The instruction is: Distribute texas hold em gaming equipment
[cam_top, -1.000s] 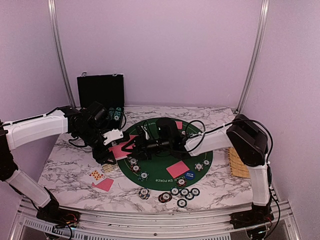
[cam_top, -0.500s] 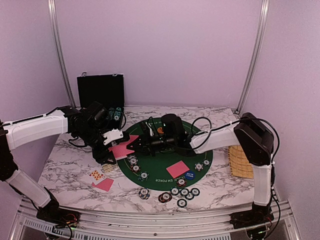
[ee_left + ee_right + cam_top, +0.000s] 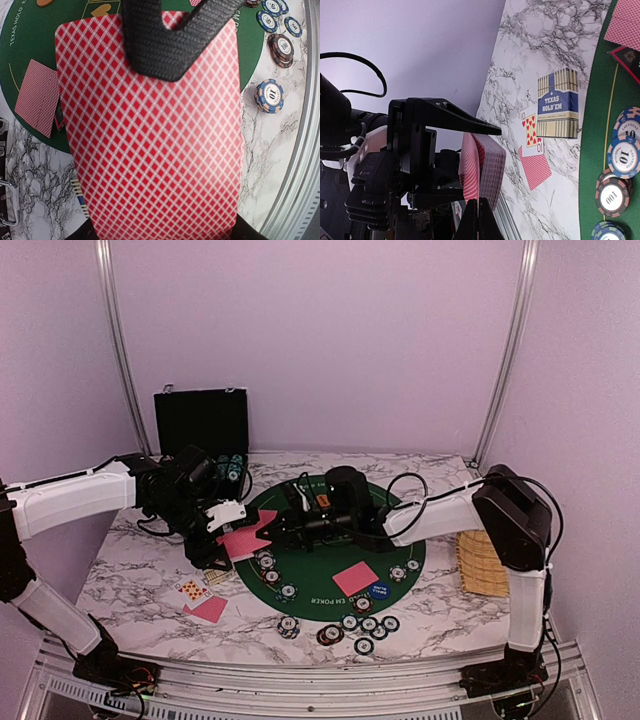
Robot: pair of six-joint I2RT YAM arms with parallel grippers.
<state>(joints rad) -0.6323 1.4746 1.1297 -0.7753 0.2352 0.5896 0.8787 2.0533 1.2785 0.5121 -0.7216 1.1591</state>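
Note:
My left gripper grips a deck of red-backed playing cards, held above the left rim of the green poker mat. In the left wrist view the deck fills the frame and hides my own fingers. My right gripper is shut, pinching the edge of the deck's top card; its black finger lies across the card back. Poker chips sit in front of the mat, and more chips rest on its left part. Several cards lie on the mat.
A card box, a ten of hearts and a face-down card lie on the marble left of the mat. The black chip case stands open at the back left. A wicker basket sits at the right edge.
My right arm has drawn back a little to the right and up, and its jaws have closed from half open onto the top card. The left arm has stayed put.

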